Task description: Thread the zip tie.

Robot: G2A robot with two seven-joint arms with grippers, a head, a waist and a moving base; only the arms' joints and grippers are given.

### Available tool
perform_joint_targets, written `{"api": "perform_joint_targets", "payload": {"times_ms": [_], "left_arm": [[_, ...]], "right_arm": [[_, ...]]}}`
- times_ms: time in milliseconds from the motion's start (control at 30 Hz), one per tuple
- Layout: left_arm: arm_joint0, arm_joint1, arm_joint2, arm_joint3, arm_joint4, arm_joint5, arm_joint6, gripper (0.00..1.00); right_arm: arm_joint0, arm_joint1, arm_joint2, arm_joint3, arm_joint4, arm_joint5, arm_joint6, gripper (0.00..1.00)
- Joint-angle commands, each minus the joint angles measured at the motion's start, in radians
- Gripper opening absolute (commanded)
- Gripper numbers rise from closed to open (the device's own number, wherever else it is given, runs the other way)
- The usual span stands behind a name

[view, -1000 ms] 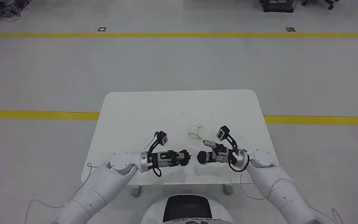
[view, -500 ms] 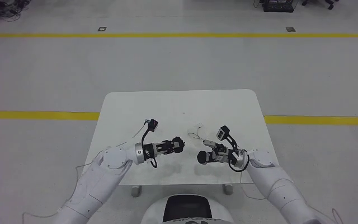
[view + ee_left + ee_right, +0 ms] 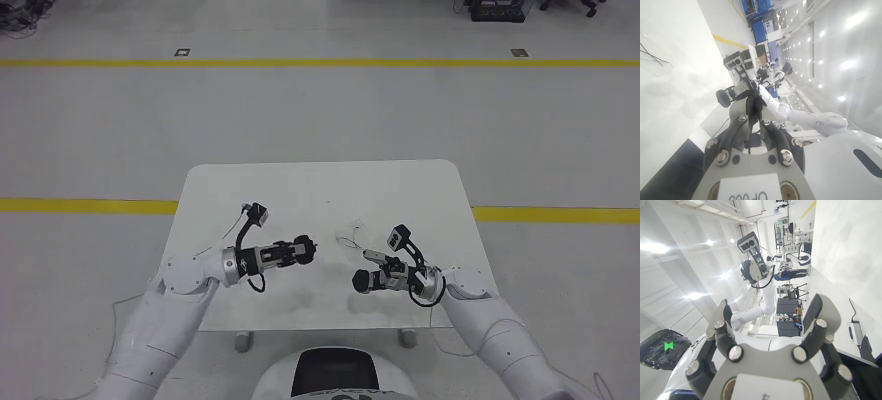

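Thin dark zip ties lie on the white table (image 3: pixel 300 190), near its middle. In the left wrist view they appear as thin dark strands (image 3: pixel 653 56) on the tabletop. My left gripper (image 3: pixel 307 248) hovers just left of these ties, its fingers (image 3: pixel 745 108) closed on a thin black zip tie that shows between them. My right gripper (image 3: pixel 357 282) sits nearer the front edge, below the ties on the table, pointing left toward the other arm. Its fingers (image 3: pixel 812 311) stand wide apart and hold nothing. The right gripper (image 3: pixel 723 96) faces the left one across a gap.
The table's front edge runs close under both forearms. The far half of the tabletop is bare white surface. Yellow floor lines (image 3: pixel 90 206) run behind the table, and a cable with a power box (image 3: pixel 853 330) lies on the floor.
My left gripper has drawn back to the left and slightly farther from the front edge, widening the gap to the right gripper. The right arm and the zip ties on the table have stayed put.
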Motion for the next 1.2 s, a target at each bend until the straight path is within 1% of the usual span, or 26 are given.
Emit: {"api": "perform_joint_targets", "payload": {"times_ms": [0, 67, 100, 200, 300, 333, 433, 533, 567, 633, 1167], "left_arm": [[0.000, 0.000, 0.002, 0.000, 0.000, 0.000, 0.001, 0.00], [0.000, 0.000, 0.002, 0.000, 0.000, 0.000, 0.001, 0.00], [0.000, 0.000, 0.002, 0.000, 0.000, 0.000, 0.001, 0.00], [0.000, 0.000, 0.002, 0.000, 0.000, 0.000, 0.001, 0.00], [0.000, 0.000, 0.002, 0.000, 0.000, 0.000, 0.001, 0.00], [0.000, 0.000, 0.002, 0.000, 0.000, 0.000, 0.001, 0.00], [0.000, 0.000, 0.002, 0.000, 0.000, 0.000, 0.001, 0.00], [0.000, 0.000, 0.002, 0.000, 0.000, 0.000, 0.001, 0.00], [0.000, 0.000, 0.002, 0.000, 0.000, 0.000, 0.001, 0.00], [0.000, 0.000, 0.002, 0.000, 0.000, 0.000, 0.001, 0.00], [0.000, 0.000, 0.002, 0.000, 0.000, 0.000, 0.001, 0.00]], "right_arm": [[0.001, 0.004, 0.012, -0.007, -0.025, 0.000, -0.039, 1.00], [0.000, 0.017, 0.039, -0.027, -0.113, -0.003, -0.108, 1.00], [-0.001, 0.023, 0.049, -0.043, -0.149, 0.010, -0.126, 1.00], [-0.003, 0.043, 0.085, -0.108, -0.278, 0.067, -0.194, 1.00], [0.005, 0.058, 0.104, -0.183, -0.407, 0.143, -0.244, 1.00], [0.015, 0.062, 0.104, -0.205, -0.456, 0.169, -0.250, 1.00], [0.046, 0.068, 0.107, -0.256, -0.534, 0.232, -0.264, 1.00], [0.102, 0.066, 0.079, -0.278, -0.613, 0.285, -0.271, 1.00], [0.126, 0.064, 0.065, -0.281, -0.630, 0.287, -0.266, 1.00], [0.165, 0.058, 0.037, -0.266, -0.644, 0.269, -0.242, 1.00], [0.164, 0.058, 0.038, -0.266, -0.647, 0.270, -0.248, 1.00]]}}
